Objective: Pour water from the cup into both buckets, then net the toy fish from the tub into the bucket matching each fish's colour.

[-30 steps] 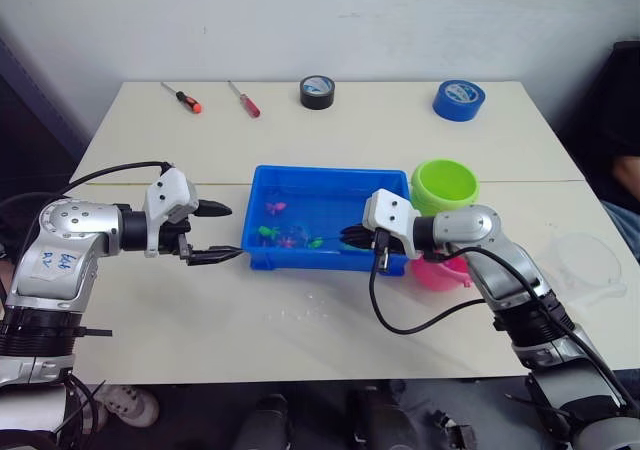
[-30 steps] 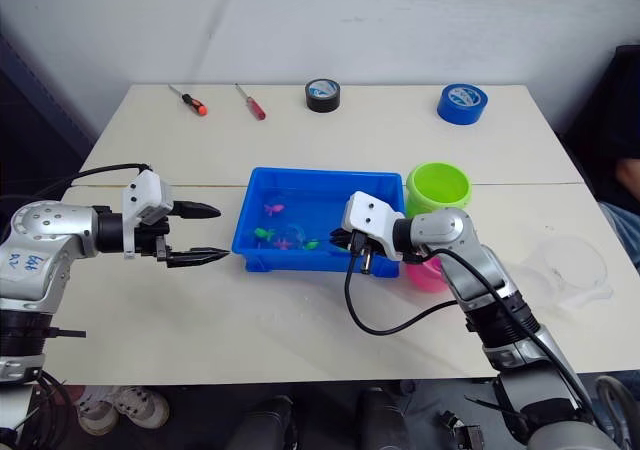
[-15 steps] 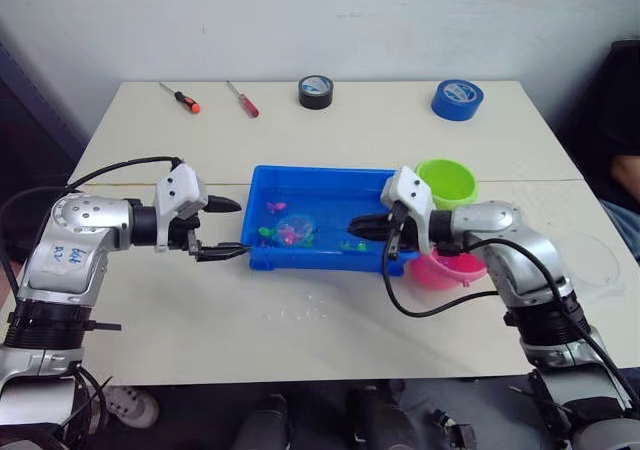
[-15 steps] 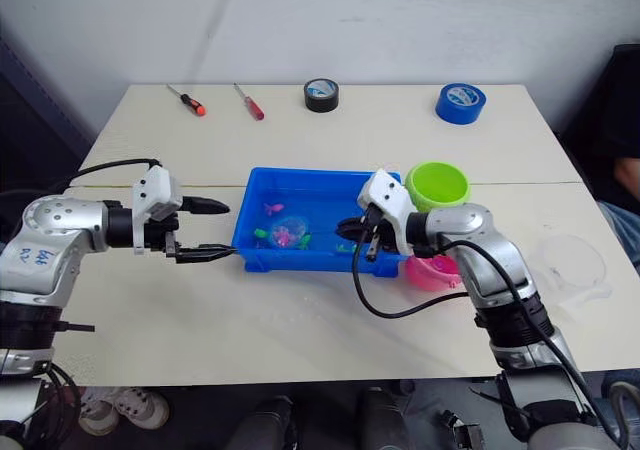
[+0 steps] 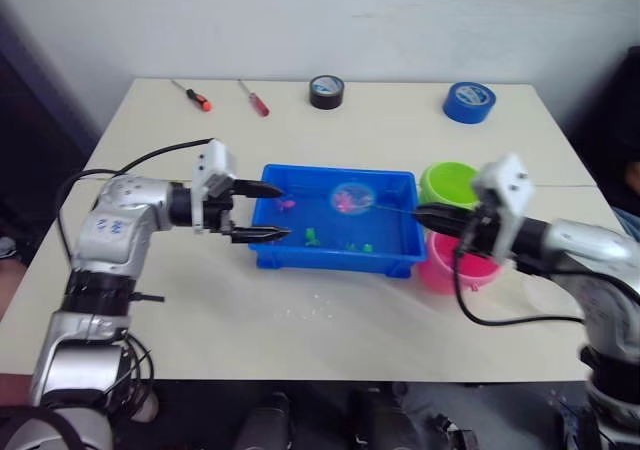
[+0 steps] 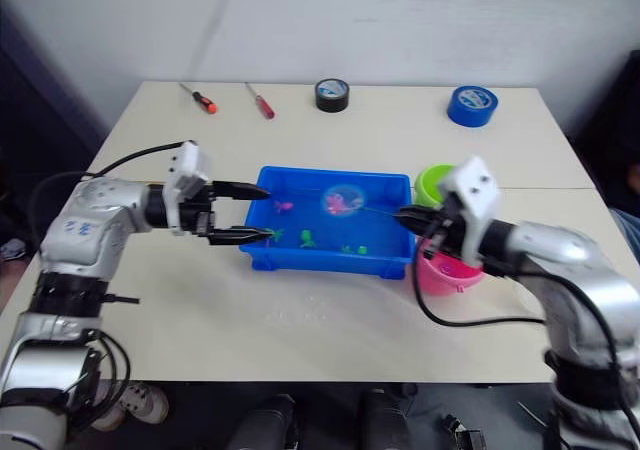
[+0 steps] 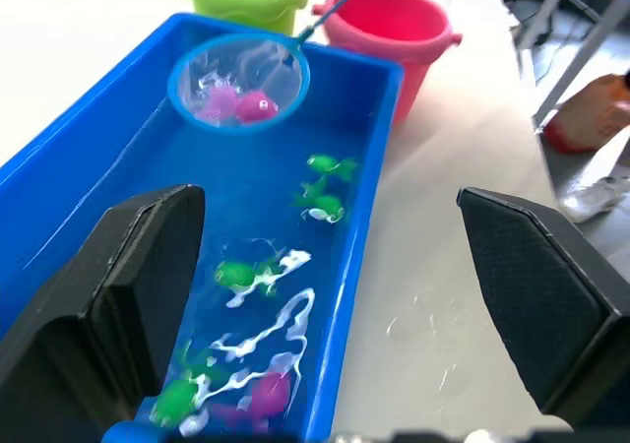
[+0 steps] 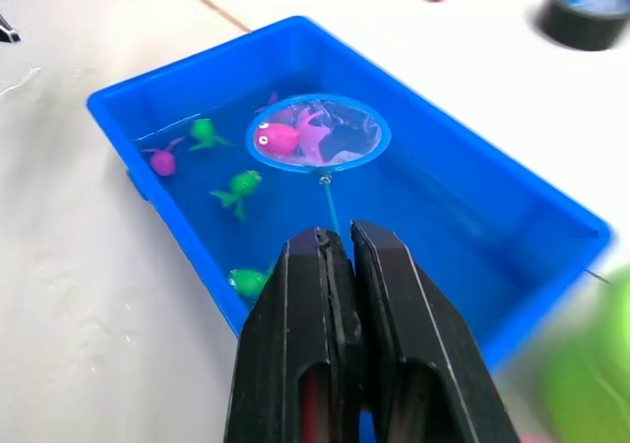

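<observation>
Cream tabletop [image 5: 330,320] holds the whole scene, with a pale wall behind it. At the left, the left gripper [image 5: 268,210] reaches toward the near left corner of the tub [image 5: 330,259], its two black fingers spread apart and empty, tips at the tub's rim. The blue tub sits mid-table with water in it; green toy fish [image 7: 322,204] and a pink one lie at the bottom. Over the far middle of the tub hangs a small blue-rimmed net [image 8: 320,133] carrying pink fish [image 8: 278,139]. Its thin handle runs right to the right gripper [image 5: 432,214], whose fingers are pinched together on it. Just right of the tub stand the green bucket [image 5: 447,183], farther, and the pink bucket [image 5: 455,267], nearer. A clear cup [image 5: 553,292] seems to sit at the right edge, partly hidden.

Netting appears underway; the next move likely calls for carrying the net rightward over the pink bucket and tipping it.

Along the far edge lie two screwdrivers [image 5: 197,96], a black tape roll [image 5: 326,91] and a blue tape roll [image 5: 470,102].
</observation>
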Robot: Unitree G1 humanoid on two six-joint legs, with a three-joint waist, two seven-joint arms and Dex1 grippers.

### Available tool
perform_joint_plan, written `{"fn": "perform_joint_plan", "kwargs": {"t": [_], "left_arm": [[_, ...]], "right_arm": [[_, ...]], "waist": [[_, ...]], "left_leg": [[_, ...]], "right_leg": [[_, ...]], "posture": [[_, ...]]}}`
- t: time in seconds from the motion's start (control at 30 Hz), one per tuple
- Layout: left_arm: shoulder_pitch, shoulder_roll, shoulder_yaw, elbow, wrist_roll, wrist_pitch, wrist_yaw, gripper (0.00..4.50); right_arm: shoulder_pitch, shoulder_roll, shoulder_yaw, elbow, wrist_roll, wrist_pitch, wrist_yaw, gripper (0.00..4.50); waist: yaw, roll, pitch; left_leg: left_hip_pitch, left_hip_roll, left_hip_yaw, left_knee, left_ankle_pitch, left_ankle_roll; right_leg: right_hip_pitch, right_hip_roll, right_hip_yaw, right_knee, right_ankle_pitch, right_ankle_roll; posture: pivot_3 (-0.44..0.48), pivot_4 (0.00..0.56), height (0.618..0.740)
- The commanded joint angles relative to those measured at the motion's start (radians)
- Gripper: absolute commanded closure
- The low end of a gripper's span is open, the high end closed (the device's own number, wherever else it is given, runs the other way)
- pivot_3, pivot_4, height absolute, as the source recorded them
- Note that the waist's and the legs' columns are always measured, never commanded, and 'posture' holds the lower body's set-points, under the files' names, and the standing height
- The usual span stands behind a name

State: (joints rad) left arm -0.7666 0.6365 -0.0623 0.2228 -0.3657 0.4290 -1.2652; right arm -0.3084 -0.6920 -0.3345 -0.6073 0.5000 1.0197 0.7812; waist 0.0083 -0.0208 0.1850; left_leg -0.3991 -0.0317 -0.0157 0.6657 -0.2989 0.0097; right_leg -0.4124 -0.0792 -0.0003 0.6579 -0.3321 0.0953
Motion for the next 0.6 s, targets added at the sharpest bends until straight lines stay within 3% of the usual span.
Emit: {"fn": "perform_joint_plan", "kwargs": {"t": [0.03, 0.23, 0.37, 0.53, 0.6], "left_arm": [[-0.074, -0.051, -0.046, 0.062, 0.013, -0.063, -0.059, 0.06], [-0.176, -0.148, -0.093, 0.216, 0.047, -0.158, -0.130, 0.06], [-0.217, -0.200, -0.106, 0.272, 0.051, -0.196, -0.172, 0.06], [-0.232, -0.246, -0.117, 0.342, 0.077, -0.246, -0.187, 0.06], [-0.237, -0.256, -0.115, 0.363, 0.084, -0.263, -0.188, 0.06]], "right_arm": [[0.132, -0.024, -0.244, -0.202, 0.064, 0.096, -0.049, 4.50], [0.362, -0.002, -0.545, -0.389, 0.127, 0.166, -0.081, 4.50], [0.547, -0.030, -0.615, -0.440, 0.085, 0.051, -0.081, 4.50], [0.777, -0.177, -0.479, -0.440, -0.277, -0.284, -0.111, 4.50], [0.896, -0.261, -0.429, -0.394, -0.538, -0.567, -0.101, 4.50]], "waist": [[0.013, 0.000, 0.000], [0.012, 0.000, 0.000], [0.015, 0.000, 0.000], [0.013, -0.001, 0.000], [0.011, -0.002, 0.000]], "left_leg": [[0.000, 0.000, 0.000, 0.000, 0.000, 0.000], [0.000, -0.001, 0.002, 0.000, 0.001, 0.002], [0.001, -0.001, 0.002, 0.000, -0.001, 0.005], [0.004, -0.003, 0.006, 0.000, 0.000, 0.007], [0.007, -0.003, 0.007, -0.001, 0.000, 0.008]], "right_leg": [[0.000, 0.000, 0.000, 0.000, 0.000, 0.000], [0.001, 0.001, 0.001, -0.001, 0.001, 0.001], [0.002, 0.001, 0.002, 0.000, 0.001, 0.002], [0.002, 0.000, 0.006, -0.001, 0.001, 0.003], [0.004, 0.001, 0.006, -0.003, 0.001, 0.003]], "posture": [[0.000, 0.150, 0.736], [0.000, 0.150, 0.736], [0.000, 0.150, 0.736], [0.000, 0.150, 0.736], [0.000, 0.150, 0.736]]}}
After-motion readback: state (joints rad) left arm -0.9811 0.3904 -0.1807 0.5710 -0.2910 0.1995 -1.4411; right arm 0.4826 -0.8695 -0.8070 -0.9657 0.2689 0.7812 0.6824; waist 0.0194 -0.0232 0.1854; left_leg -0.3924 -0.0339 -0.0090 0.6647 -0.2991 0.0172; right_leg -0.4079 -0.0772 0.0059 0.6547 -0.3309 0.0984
